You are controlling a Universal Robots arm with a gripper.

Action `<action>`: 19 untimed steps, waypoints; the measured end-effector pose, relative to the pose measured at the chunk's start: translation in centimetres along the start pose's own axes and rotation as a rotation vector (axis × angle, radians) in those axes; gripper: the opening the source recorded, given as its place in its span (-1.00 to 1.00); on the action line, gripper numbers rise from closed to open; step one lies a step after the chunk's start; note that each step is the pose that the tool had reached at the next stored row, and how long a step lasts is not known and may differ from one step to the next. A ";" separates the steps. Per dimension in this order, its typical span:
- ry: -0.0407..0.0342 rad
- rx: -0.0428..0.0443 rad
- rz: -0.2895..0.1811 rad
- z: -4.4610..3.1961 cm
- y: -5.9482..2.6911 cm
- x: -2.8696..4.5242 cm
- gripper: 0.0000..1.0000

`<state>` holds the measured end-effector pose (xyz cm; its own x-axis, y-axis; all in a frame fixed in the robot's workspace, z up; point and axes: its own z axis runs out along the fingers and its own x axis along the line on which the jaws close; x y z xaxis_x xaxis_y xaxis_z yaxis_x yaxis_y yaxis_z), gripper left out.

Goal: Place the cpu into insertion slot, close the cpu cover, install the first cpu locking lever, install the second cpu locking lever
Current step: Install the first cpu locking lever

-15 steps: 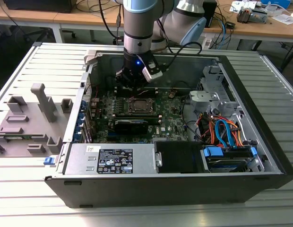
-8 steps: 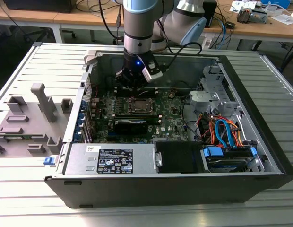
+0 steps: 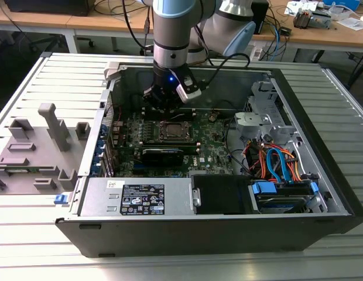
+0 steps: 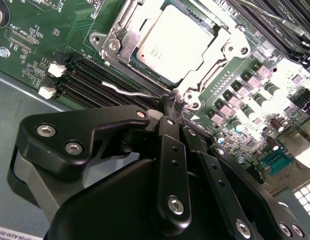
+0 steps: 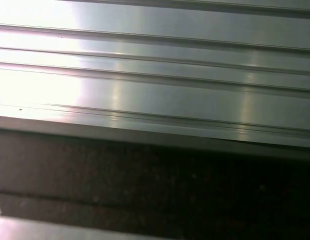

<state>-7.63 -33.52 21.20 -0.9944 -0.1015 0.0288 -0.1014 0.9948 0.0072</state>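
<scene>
The black two-fingered tool [image 4: 171, 107] hangs inside the open dark computer case [image 3: 322, 175] on the ribbed grey metal worktop [image 3: 29, 88], its fingers pressed together at the tip, clenched on nothing visible. Just beyond that tip, the silver-grey square cpu [image 4: 175, 42] sits in the silver-rimmed insertion slot [image 4: 222, 60] on the green motherboard [image 4: 40, 25], the thin silver cover frame [image 4: 126, 42] around it

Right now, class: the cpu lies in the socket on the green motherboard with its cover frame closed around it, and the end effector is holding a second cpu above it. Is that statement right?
Not quite. The end effector holds no second chip; in the second wrist view its tips sit at a thin silver locking lever beside the socket. The rest stands: the cpu lies in the socket on the green motherboard, with the cover frame closed around it.
</scene>
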 end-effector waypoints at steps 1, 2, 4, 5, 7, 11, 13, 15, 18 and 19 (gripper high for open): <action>-0.0001 0.0001 0.000 0.02 0.00 -0.01 -0.79; 0.0000 0.0000 0.000 0.04 0.00 -0.05 -0.79; -0.0002 -0.0001 0.000 0.09 -0.01 -0.11 -0.79; -0.0002 -0.0002 0.000 0.12 -0.01 -0.12 -0.79; 0.0000 0.0000 0.000 0.17 -0.02 -0.20 -0.79; -0.0003 -0.0003 -0.001 0.22 -0.05 -0.57 -0.79; -0.0002 0.0000 -0.002 0.25 -0.10 -1.01 -0.79; 0.0002 0.0000 -0.003 0.27 -0.16 -1.59 -0.79; 0.0007 -0.0002 -0.004 0.30 -0.23 -2.28 -0.79; 0.0010 -0.0001 -0.005 0.33 -0.27 -2.61 -0.79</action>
<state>-5.02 -33.52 20.80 -0.9939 -0.1064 0.0297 -0.1062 0.9943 0.0075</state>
